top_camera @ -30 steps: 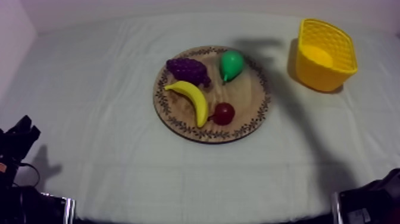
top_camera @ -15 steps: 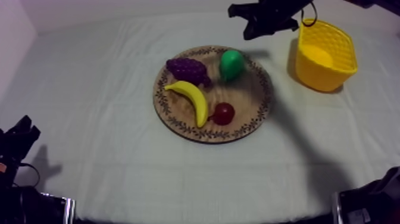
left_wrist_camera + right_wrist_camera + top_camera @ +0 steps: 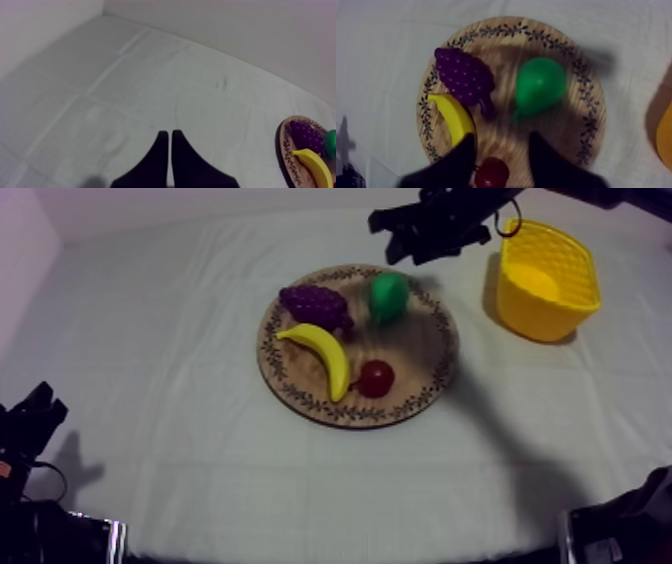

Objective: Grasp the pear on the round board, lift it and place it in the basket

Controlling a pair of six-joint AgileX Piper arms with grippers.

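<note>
- Right gripper [image 3: 502,139] hovers over the board [image 3: 412,353], fingers about half open, holding nothing.
- Pear [image 3: 388,296] lies on the board.
- Left gripper [image 3: 168,150], well off the board, pinched together, empty.

Dim overhead light throws soft shadows on the cloth [image 3: 150,388].

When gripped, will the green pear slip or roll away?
The pear looks smooth and rounded, so it may slip from a pinch. It lies on the flat wooden board, so a nudge would probably roll it.
</note>
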